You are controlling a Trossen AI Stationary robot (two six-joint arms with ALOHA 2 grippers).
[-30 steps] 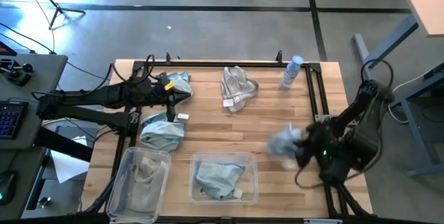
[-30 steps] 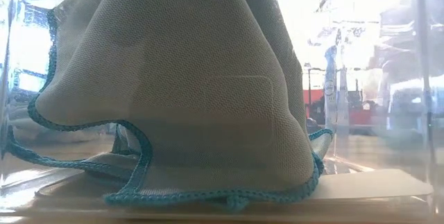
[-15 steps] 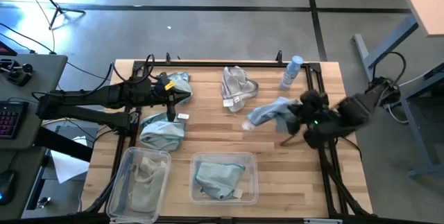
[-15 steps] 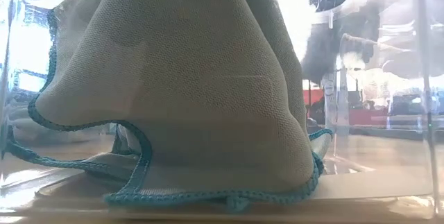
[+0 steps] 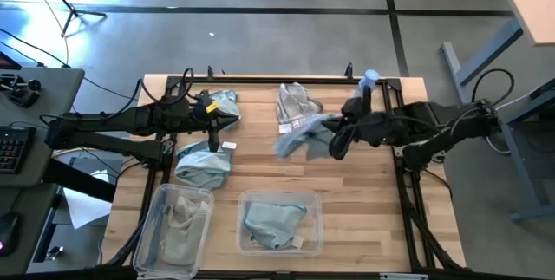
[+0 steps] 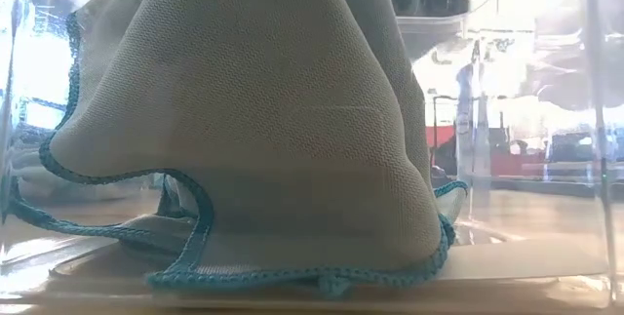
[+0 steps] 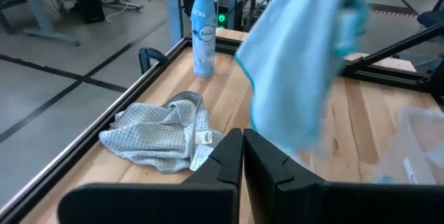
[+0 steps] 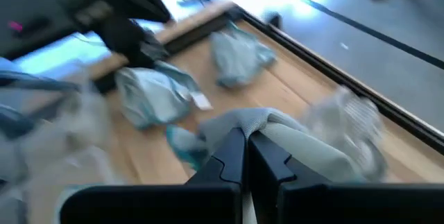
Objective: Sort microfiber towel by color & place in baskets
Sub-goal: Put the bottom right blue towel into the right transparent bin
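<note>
Mostly, beige towel (image 6: 253,130) blocks low view; right gripper (image 5: 334,141) blurred.

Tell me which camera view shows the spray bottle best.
The left wrist view: the spray bottle stands upright, whole and sharp, at the table's edge. The high view catches only its top behind the right arm; the low view shows a hazy outline; the right wrist view, nothing.

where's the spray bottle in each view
High view: spray bottle at the table's far edge, right of centre, partly behind the right arm.
Low view: cannot tell; a cloth in the basket blocks most of the picture.
Left wrist view: upright at the table's edge, upper middle.
Right wrist view: not in it.
Shared landmark: the grey towel lying near the bottle.
</note>
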